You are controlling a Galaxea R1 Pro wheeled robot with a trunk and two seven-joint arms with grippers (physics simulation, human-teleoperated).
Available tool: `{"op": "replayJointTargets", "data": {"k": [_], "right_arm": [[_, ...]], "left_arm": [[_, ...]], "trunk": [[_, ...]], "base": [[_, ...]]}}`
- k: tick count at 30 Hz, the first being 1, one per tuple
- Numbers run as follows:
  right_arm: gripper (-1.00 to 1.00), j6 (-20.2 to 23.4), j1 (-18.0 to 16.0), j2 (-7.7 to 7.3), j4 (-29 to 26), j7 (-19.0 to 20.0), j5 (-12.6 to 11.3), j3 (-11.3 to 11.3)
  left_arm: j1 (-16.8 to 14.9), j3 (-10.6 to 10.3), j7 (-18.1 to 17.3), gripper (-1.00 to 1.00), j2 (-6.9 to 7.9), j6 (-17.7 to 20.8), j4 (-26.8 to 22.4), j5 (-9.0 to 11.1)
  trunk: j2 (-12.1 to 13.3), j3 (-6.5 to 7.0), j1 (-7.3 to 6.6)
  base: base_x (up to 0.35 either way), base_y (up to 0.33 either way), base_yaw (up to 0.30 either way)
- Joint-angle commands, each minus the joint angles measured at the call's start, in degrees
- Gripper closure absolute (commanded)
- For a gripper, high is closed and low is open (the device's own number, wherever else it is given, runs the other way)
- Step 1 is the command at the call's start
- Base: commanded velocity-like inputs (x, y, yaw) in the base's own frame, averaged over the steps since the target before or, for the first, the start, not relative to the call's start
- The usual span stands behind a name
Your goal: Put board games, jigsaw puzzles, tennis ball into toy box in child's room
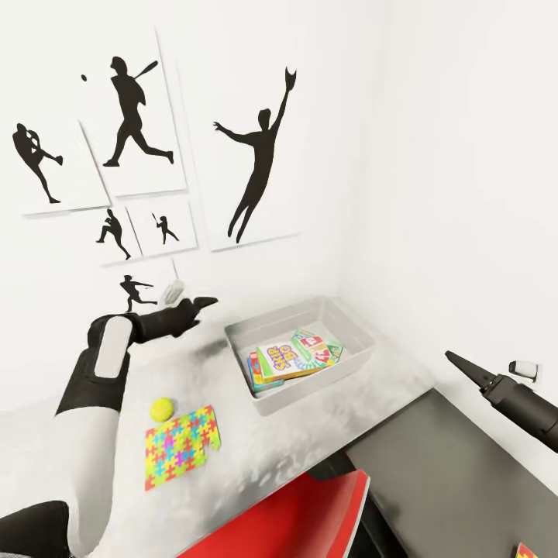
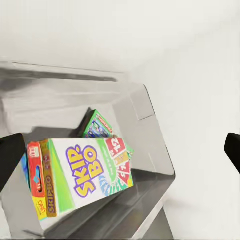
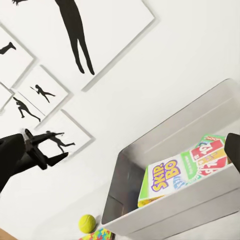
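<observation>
At least three games binned: we see the Skip-Bo board game (image 1: 283, 361) and a second card-printed box (image 1: 316, 349) lying tilted inside the toy box (image 1: 353, 355); a third box lies with them.
Toy box: it sits on the light grey table (image 1: 325, 434), close to the room's corner wall.
Tennis ball (image 1: 162, 408): on the table, well to the left of the toy box, just beside the jigsaw puzzle.
Jigsaw puzzle (image 1: 180, 446): flat on the table, nearer us than the toy box; whether it is one sheet or two stacked, we cannot tell.
Left claw (image 1: 194, 304): raised above the table, just left of the toy box's rim, fingers apart and empty.
Left arm pose: forearm lifted and angled toward the toy box, wrist camera looking down into it; we judge this a post-drop hover.
Right claw (image 1: 463, 364): held off to the right of the toy box over the dark table section; open or closed, we cannot tell.
Why so: we judge the ball and puzzle are next, both nearest the left arm.
</observation>
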Motion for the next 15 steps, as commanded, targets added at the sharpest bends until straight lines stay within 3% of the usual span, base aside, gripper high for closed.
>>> {"op": "replayJointTargets", "data": {"k": [1,3,4,6,7,9,10,12,15], "right_arm": [[-1.0,0.3,-0.1,-0.01,0.0,0.1,-0.1,0.0],[-1.0,0.3,-0.1,-0.01,0.0,0.1,-0.1,0.0],[-1.0,0.3,-0.1,-0.01,0.0,0.1,-0.1,0.0],[-1.0,0.3,-0.1,-0.01,0.0,0.1,-0.1,-0.1],[-1.0,0.3,-0.1,-0.01,0.0,0.1,0.0,-0.1],[-1.0,0.2,0.0,0.01,0.1,0.1,0.3,0.0],[-1.0,0.2,-0.1,0.03,0.3,0.1,0.4,0.0],[-1.0,0.0,0.0,0.14,0.5,0.2,0.6,0.0],[-1.0,-1.7,0.0,0.92,0.6,0.0,0.7,0.0]], "left_arm": [[0.1,0.7,-1.1,-1.0,1.45,0.9,-0.7,-0.2],[0.8,1.2,-5.2,-1.0,5.97,1.5,-1.5,1.3],[2.6,1.3,-9.6,-1.0,9.1,1.5,-1.6,2.9],[5.9,1.3,-17.2,-1.0,13.19,1.5,-2.1,5.0],[8.6,1.3,-23.5,-1.0,15.66,1.5,-2.7,5.9],[12.5,1.3,-31.6,-1.0,18.24,1.5,-3.4,6.1],[15.9,1.5,-36.6,-1.0,20.27,1.5,-3.7,6.1],[21.3,1.8,-42.7,-1.0,23.47,1.5,-3.9,6.0],[25.5,2.2,-47.3,-1.0,25.79,1.0,-4.6,6.1]], "trunk": [[-0.1,-0.12,0.03],[-0.1,-0.12,0.03],[-0.1,-0.12,0.03],[-0.1,-0.12,0.03],[-0.1,-0.12,0.03],[-0.1,-0.12,0.03],[-0.1,-0.12,0.03],[-0.1,-0.12,0.03],[-0.1,-0.12,0.03]], "base": [[0.0,0.0,0.0],[0.0,0.0,0.0],[0.0,0.0,0.0],[0.0,0.0,0.0],[0.0,0.0,0.0],[0.0,0.0,0.0],[0.0,0.0,0.0],[0.0,0.0,0.0],[0.0,0.0,0.0]]}}
